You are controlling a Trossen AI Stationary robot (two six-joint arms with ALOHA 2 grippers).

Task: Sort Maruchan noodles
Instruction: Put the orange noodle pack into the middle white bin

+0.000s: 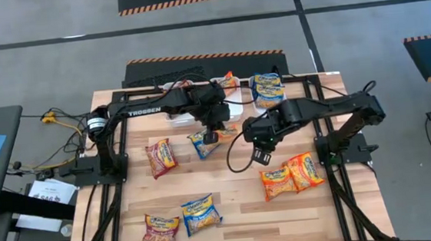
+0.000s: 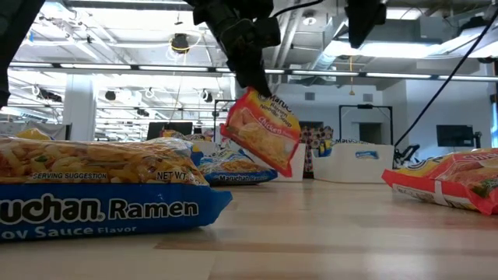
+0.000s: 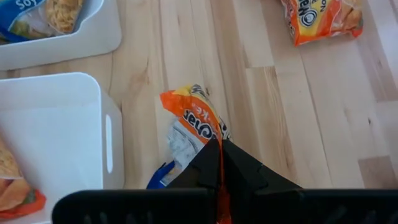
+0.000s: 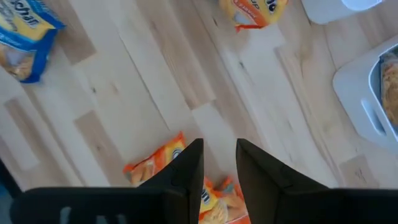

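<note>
Lifting an orange packet (image 2: 261,128) at upper centre of the low view, the left gripper (image 3: 219,163) is pinching its edge; carrying to a white bin (image 3: 53,134) seems next. The right gripper (image 4: 219,163) is hovering part-open, empty.

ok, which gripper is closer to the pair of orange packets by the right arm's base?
Right. The right gripper hangs open just beside the orange pair, nothing in it. The left gripper is farther off near the table's middle, shut on another orange packet held off the table.
</note>
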